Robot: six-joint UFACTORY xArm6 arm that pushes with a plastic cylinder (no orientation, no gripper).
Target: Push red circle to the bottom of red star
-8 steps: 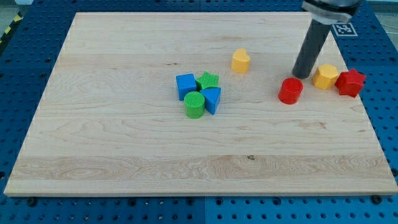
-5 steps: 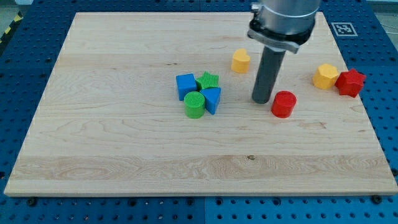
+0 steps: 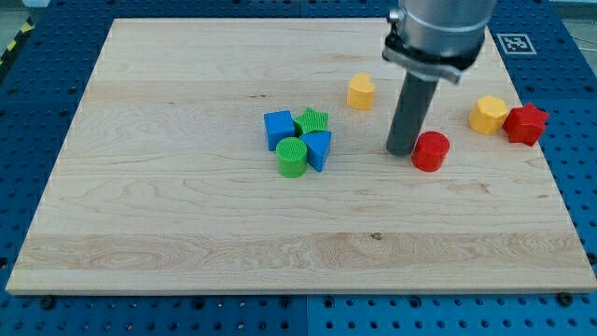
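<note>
The red circle point(image 3: 431, 151) lies right of the board's middle. The red star point(image 3: 525, 124) sits near the view's right edge of the board, up and to the right of the circle, touching a yellow hexagon point(image 3: 488, 114) on its left. My tip point(image 3: 402, 149) rests on the board right against the circle's left side. The rod rises from there toward the view's top.
A yellow block point(image 3: 361, 91) with a rounded top lies above and left of the tip. A cluster sits at the board's middle: blue cube point(image 3: 278, 128), green star point(image 3: 312, 121), blue triangle point(image 3: 318, 148), green cylinder point(image 3: 292, 157). The board's right edge point(image 3: 560, 187) is near the star.
My tip swung from up and to the right of the red circle round to its left side. The circle slid a little down, then a little right. The other blocks did not move.
</note>
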